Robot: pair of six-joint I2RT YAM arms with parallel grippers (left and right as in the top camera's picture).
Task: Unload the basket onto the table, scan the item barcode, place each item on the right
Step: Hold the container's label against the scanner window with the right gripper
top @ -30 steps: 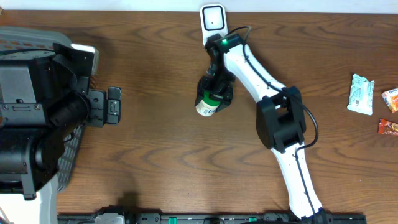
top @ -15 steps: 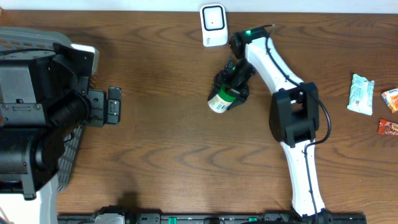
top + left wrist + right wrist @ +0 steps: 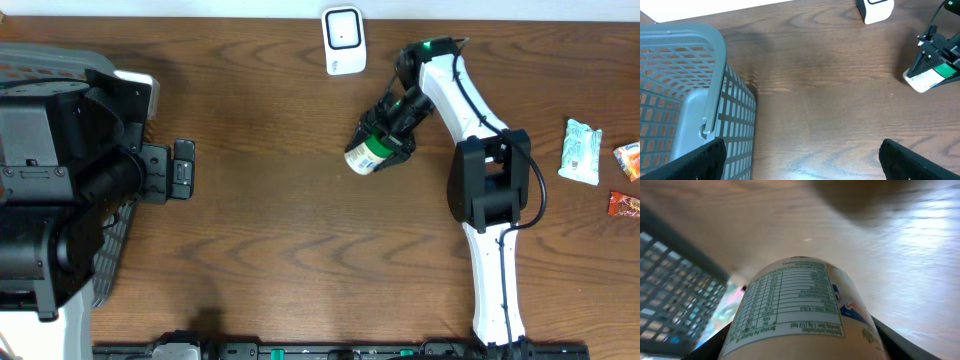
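R arm [image 3: 455, 90] | swung right w/ bottle [image 3: 368, 156] | bottle now lower-right of scanner [image 3: 343, 38], was below

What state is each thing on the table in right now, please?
bottle, tilted, held in the right gripper
right gripper, shut on the bottle
left gripper, open, empty
scanner, upright at the far edge
basket, upright at the left edge
snack packets, lying flat, untouched

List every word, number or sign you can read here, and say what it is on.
No text can be read with certainty.
bottle: printed table, upside down in the right wrist view, too blurred to read.
white packet: print too small.
orange packet: print too small.
red packet: print too small.
scanner: no text shows.
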